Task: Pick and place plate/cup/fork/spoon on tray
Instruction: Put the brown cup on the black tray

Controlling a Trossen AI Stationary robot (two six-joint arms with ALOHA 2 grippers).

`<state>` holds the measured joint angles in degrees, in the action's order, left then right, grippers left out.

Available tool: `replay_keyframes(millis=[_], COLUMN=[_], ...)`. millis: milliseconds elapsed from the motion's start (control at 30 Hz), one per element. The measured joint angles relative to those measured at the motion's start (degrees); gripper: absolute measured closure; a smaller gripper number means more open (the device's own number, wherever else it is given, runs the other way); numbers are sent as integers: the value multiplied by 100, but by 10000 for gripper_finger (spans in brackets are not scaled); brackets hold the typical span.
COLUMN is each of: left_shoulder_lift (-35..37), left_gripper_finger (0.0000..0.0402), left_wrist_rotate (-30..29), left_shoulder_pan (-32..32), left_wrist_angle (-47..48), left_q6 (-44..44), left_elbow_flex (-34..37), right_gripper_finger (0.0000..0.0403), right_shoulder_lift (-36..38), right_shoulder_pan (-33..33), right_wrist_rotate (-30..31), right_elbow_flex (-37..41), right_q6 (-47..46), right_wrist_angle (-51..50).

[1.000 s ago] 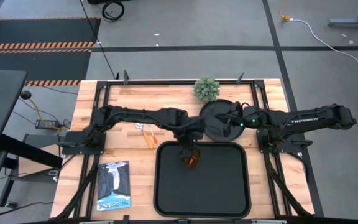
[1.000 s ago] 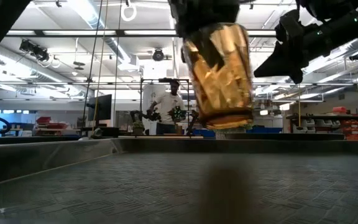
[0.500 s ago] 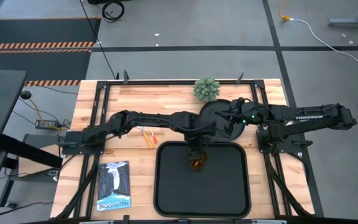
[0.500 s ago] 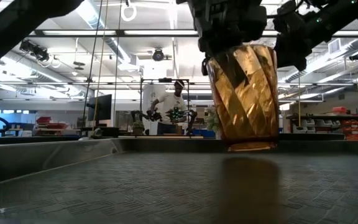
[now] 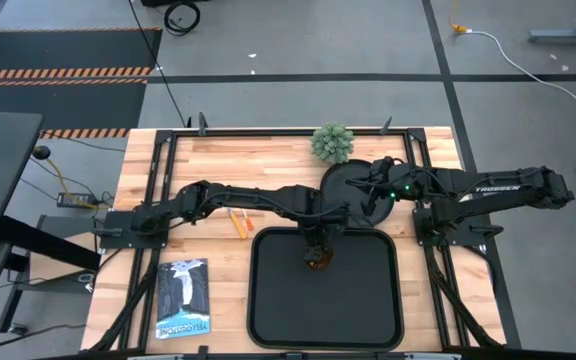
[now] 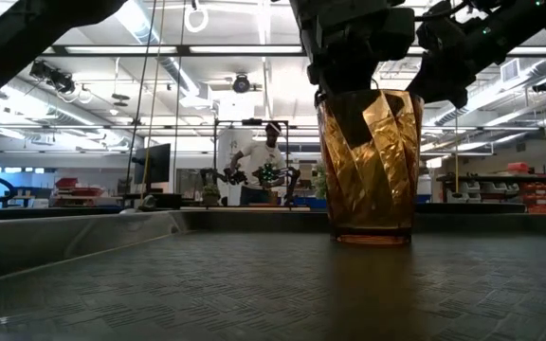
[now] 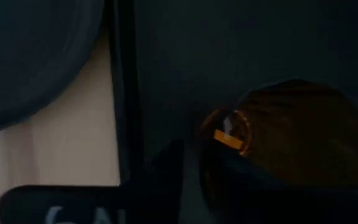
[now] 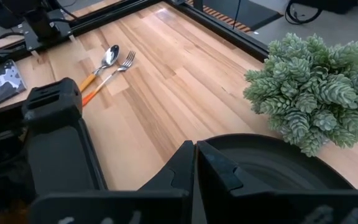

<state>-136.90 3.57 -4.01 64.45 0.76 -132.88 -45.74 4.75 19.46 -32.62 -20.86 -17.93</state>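
Note:
The amber cup (image 6: 366, 166) stands upright on its base on the black tray (image 5: 358, 300), near the tray's far edge. My left gripper (image 5: 315, 238) is over the cup, pointing down and open. One finger (image 6: 349, 116) is inside the cup and the other is outside the rim. My right gripper (image 8: 194, 163) is shut with nothing in it, above the round black plate (image 5: 346, 188). The plate lies flat on the wood beyond the tray. The spoon (image 8: 107, 57) and fork (image 8: 125, 61) lie side by side on the wood at the left. My left gripper straddles the cup's rim (image 7: 205, 155) from above, one finger inside and one outside. I cannot tell whether either finger touches the wall. The cup rests on the tray floor (image 6: 159, 284), upright.
A green succulent (image 5: 332, 142) stands at the far edge, just beyond the plate. A booklet (image 5: 183, 298) lies on the wood left of the tray. A person (image 6: 268, 156) stands in the room beyond the table.
My left gripper has carried the cup toward the table's right edge and down. The cup was tilted and clear of the tray; it now stands upright on the tray floor. My right gripper has risen a little above the plate.

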Motion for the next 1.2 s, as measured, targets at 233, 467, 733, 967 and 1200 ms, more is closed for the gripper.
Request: replay_keyframes(millis=[233, 467, 733, 967, 1200], left_shoulder_lift=[0, 2, 415, 1065, 1319], left_gripper_finger=[259, 217, 211, 212, 212], left_wrist_rotate=[-210, -210, -213, -1077, -1481], left_shoulder_pan=[-2, -37, -101, -363, -837], left_wrist_angle=[-80, 236, 325, 236, 449], left_q6=[196, 202, 456, 781, 1030], left_elbow_flex=[0, 0, 2, 1, 11], right_gripper_finger=[378, 378, 378, 378, 378], right_shoulder_lift=[0, 0, 0, 0, 2], right_shoulder_pan=[0, 0, 0, -1, -2], right_wrist_rotate=[0, 0, 7, 15, 19], right_elbow_flex=[0, 0, 0, -2, -2], right_q6=[-11, -96, -412, -493, -518], right_wrist_angle=[6, 13, 59, 72, 143])
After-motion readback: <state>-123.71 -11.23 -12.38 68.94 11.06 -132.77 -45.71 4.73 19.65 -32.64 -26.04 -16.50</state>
